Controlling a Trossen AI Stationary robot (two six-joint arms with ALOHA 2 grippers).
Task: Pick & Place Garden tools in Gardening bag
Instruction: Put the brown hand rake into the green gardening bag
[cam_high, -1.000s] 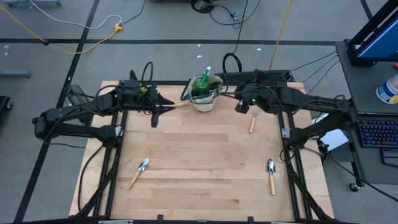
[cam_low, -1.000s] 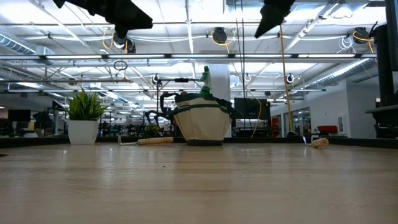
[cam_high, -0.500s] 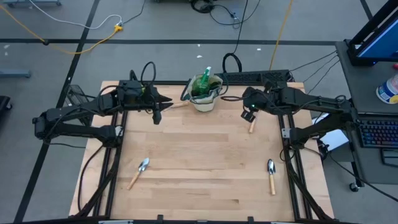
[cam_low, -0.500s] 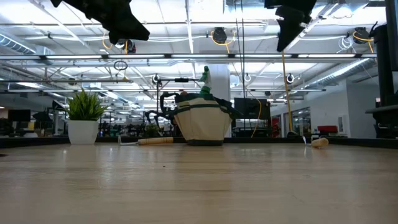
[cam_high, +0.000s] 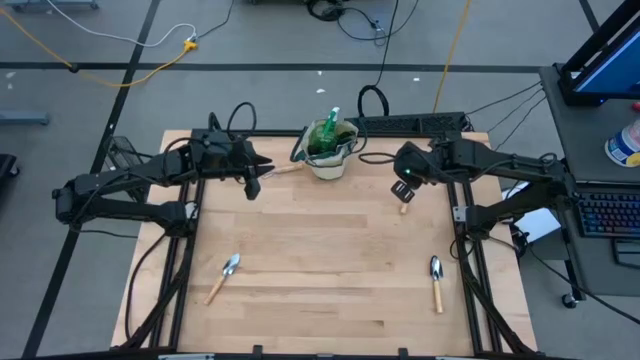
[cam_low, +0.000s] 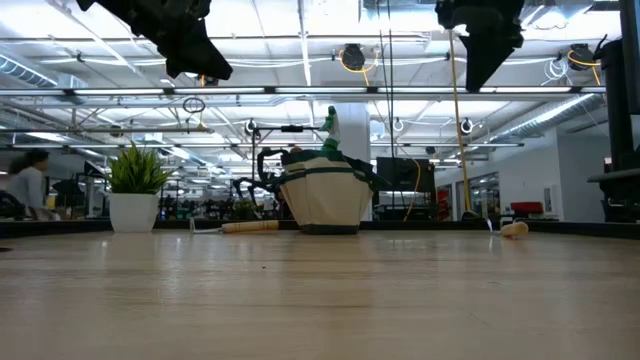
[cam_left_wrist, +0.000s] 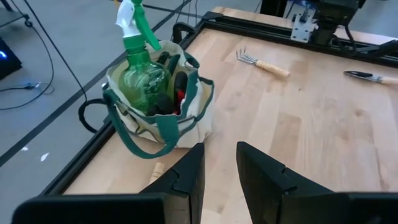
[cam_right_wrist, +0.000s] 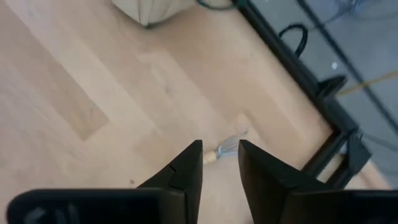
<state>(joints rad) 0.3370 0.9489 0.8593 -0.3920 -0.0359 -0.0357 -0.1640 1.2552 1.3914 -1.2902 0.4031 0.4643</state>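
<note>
High view: gardening bag (cam_high: 329, 150) stands at the table's (cam_high: 330, 260) 12 o'clock edge, green spray bottle (cam_high: 330, 128) upright inside. Right gripper (cam_high: 402, 187) hangs directly over the rake (cam_high: 405, 203) at the bag's 4 o'clock, fingers narrowly parted, gripping nothing. Left gripper (cam_high: 254, 182) hovers at the bag's 8 o'clock, fingers close together, empty. Two trowels (cam_high: 223, 277) (cam_high: 436, 282) lie toward 6 o'clock.

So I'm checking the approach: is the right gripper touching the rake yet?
Apart. In the low view the right gripper hangs well above the table, while the rake lies flat on it.
</note>
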